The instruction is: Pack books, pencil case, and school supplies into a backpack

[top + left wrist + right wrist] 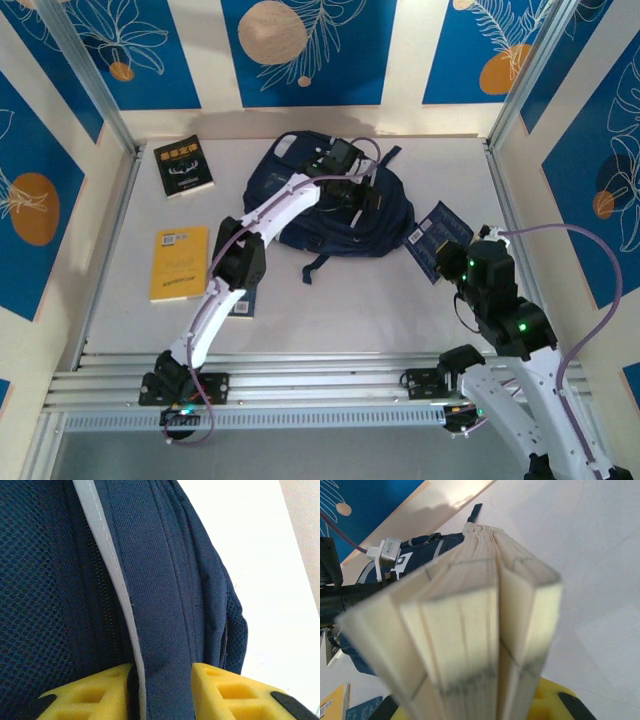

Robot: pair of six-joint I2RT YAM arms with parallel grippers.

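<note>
Navy fabric backpack at 12 o'clock prob. floppy; left gripper clamped on its fold; right gripper clamped on thin dark-blue paperback, pages fan out; grip nr spine.

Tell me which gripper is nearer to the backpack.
Left. The left gripper is on the backpack, its fingers pinching a fabric fold; the right gripper holds a dark blue book beside the backpack's right edge.

Between the fingers of our left gripper the backpack fabric fills the gap, no slack either side; to its right we see the table bare; ahead of our right gripper the fanned book blocks passage; the table beyond it is free.
</note>
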